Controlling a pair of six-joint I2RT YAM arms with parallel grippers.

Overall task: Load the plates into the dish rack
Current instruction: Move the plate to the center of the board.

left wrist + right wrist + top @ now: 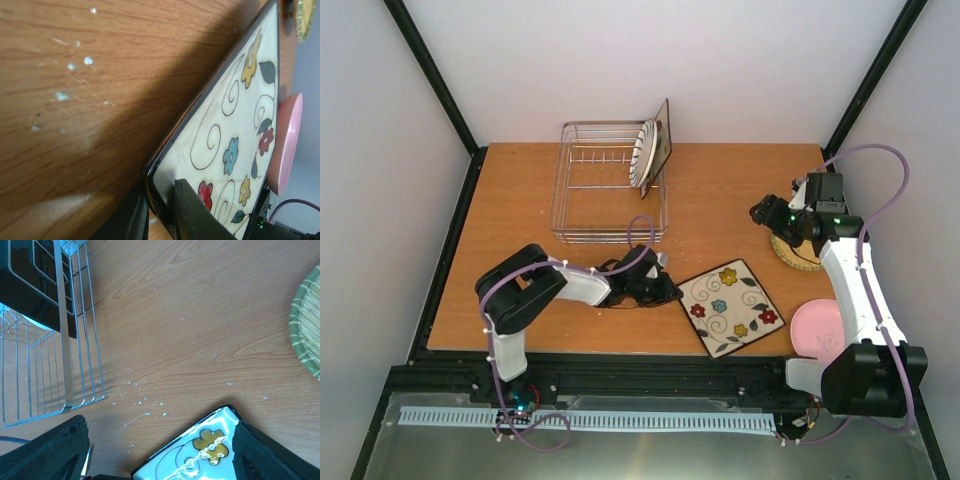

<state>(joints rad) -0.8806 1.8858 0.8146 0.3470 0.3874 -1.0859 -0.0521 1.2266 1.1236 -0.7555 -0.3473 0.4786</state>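
Our left claw (159, 198) pinches the left corner of the flowered plate (732, 306), which lies on the tabletop (520, 200) near-right of the dish rack (582, 215). The plate looks stiff, glazed, slippery and breakable, so its dark rim suits gripping. Our right claw (160, 442) hangs wide, empty.

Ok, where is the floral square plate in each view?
Top external: floral plate, lower centre, slightly right.
Left wrist: right half, running bottom to top.
Right wrist: one corner at the bottom edge.
Shared landmark: tan woven plate, in all three.
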